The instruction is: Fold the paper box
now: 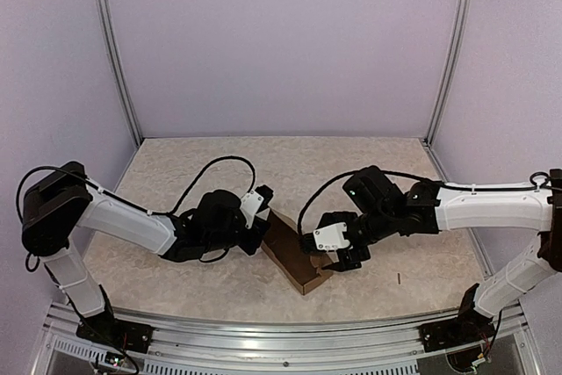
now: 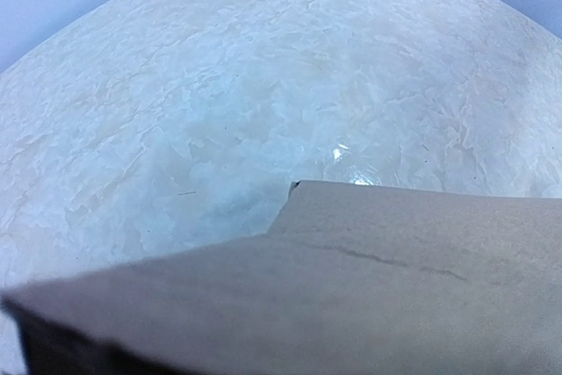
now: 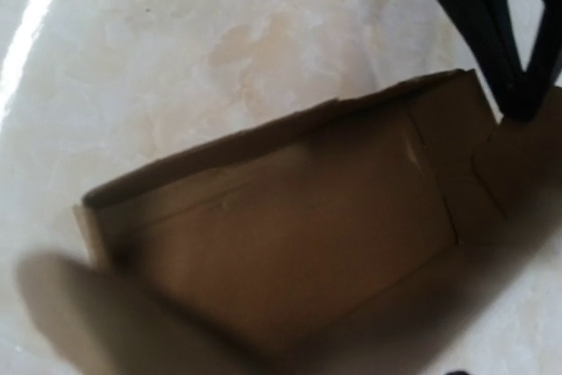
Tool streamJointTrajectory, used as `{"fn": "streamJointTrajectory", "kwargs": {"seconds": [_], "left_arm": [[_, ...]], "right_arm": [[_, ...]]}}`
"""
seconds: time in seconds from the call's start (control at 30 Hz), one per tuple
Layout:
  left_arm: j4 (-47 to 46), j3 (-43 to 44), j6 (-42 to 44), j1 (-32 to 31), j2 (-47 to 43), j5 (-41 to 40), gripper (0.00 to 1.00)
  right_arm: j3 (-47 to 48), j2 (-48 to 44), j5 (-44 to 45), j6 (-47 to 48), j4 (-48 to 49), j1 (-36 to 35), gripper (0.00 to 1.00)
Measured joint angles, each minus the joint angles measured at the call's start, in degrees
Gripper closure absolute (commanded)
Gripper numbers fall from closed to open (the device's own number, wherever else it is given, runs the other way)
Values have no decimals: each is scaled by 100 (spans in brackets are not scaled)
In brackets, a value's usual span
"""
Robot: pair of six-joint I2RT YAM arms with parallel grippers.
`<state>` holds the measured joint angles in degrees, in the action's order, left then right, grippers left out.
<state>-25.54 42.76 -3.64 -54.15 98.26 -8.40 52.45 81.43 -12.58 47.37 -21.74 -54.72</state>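
Black and white left arm (image 1: 132,221) reached in from the near left corner across the pale marbled table (image 1: 202,164). Left gripper (image 1: 263,208) sat just at the upper left edge of the paper box (image 1: 297,261). Its fingers were closed down to almost nothing. They did not show in the left wrist view: a tilted sheet of brown cardboard with a notched step in its top edge filled the lower half, with table surface beyond. Whether a flap was pinched between the fingers could not be told.

Paper box lay at mid-table near the front rail, between the two grippers, set at a diagonal. It was partly formed. The right wrist view looked into an open trough with a floor, raised long walls and a creased end panel. The near end was blurred.

Right gripper (image 1: 344,258) hung over the right end of the box, fingers spread wide. One black finger (image 3: 518,50) stood past the far end panel, its tip beside the cardboard. A blurred shape at the lower left was a cardboard flap. Contact with the walls was not clear. Right arm (image 1: 492,204) stretched in from the near right corner.
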Motion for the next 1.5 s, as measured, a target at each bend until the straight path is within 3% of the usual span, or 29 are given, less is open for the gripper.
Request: {"fn": "streamJointTrajectory", "kwargs": {"seconds": [0.23, 0.5, 0.97, 1.2, 1.33, 1.5], "left_arm": [[76, -227, 9, -55, -181, -131, 92], [339, -723, -46, -210, -601, -472, 74], [780, -1309, -122, -632, -1818, -841, 71], [826, -1309, -105, -566, -1902, -837, 69], [872, -1309, -129, -501, -1902, -809, 61], [955, -1296, -131, -308, -1910, -697, 59]], "right_arm": [[37, 166, 339, 286, -57, -391, 21], [42, 319, 901, 463, 149, -778, 22], [195, 319, 850, 269, 61, -723, 39], [321, 323, 474, 70, 33, -431, 37], [339, 398, 313, -37, 31, -424, 28], [343, 420, 122, -146, 39, -424, 27]]}}
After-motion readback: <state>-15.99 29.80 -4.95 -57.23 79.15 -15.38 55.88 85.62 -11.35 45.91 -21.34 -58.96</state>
